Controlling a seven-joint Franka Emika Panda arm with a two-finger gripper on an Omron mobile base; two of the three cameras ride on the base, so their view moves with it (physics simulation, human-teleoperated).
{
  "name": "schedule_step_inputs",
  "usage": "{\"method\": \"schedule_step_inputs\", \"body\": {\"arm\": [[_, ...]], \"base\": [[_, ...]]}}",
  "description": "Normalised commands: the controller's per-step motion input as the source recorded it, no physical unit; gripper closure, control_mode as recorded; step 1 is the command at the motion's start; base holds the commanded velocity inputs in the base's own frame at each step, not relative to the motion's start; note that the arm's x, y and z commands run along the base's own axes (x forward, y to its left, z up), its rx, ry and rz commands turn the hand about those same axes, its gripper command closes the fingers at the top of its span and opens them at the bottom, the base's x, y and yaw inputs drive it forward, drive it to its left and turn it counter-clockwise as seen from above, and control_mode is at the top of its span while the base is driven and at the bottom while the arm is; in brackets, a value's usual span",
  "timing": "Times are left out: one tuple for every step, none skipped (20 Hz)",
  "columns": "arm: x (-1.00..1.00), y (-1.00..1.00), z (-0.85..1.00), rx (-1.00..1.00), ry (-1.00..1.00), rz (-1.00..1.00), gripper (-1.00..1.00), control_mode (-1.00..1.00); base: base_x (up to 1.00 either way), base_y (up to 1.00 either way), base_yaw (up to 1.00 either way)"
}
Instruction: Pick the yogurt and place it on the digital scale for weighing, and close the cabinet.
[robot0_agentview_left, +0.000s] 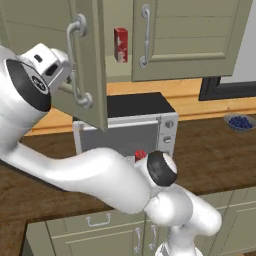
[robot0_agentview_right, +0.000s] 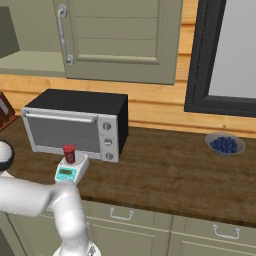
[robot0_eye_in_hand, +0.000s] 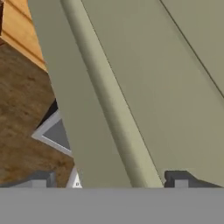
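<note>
The yogurt (robot0_agentview_right: 69, 154) is sitting on the digital scale (robot0_agentview_right: 71, 169), while the released gripper (robot0_eye_in_hand: 109, 177) is by the cabinet (robot0_agentview_left: 90, 65) door at twelve o'clock, not yet closed.

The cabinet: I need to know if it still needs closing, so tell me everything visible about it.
The cabinet is olive-green, wall-mounted above the counter, with panelled doors and vertical silver bar handles. Its left door stands swung open; the right door is shut. A red-and-white carton stands on its shelf. The open gripper is at the open door's outer face.
</note>
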Motion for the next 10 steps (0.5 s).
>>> {"method": "schedule_step_inputs", "body": {"arm": [[1.0, -1.0, 0.0, 0.2, 0.0, 0.05, -1.0, -1.0], [1.0, -1.0, 0.0, 0.21, 0.0, 0.09, -1.0, -1.0], [1.0, -1.0, 0.0, 0.21, -0.04, 0.13, -1.0, -1.0], [1.0, -1.0, -0.24, 0.21, -0.01, 0.18, -1.0, -1.0], [1.0, -1.0, -0.56, 0.15, -0.09, 0.24, -1.0, -1.0], [1.0, -0.84, -0.94, 0.05, -0.13, 0.29, -1.0, -1.0], [1.0, -0.19, -1.0, 0.0, -0.27, 0.34, -1.0, -1.0], [1.0, -0.03, -1.0, -0.06, -0.39, 0.34, -1.0, -1.0], [1.0, 0.0, -1.0, -0.07, -0.55, 0.34, -1.0, -1.0], [1.0, 0.0, -1.0, -0.04, -0.66, 0.34, -1.0, -1.0]], "base": [[0.0, 0.0, 0.0], [0.0, 0.0, 0.0], [0.0, 0.0, 0.0], [0.0, 0.0, 0.0], [0.0, 0.0, 0.0], [0.0, 0.0, 0.0], [0.0, 0.0, 0.0], [0.0, 0.0, 0.0], [0.0, 0.0, 0.0], [0.0, 0.0, 0.0]]}}
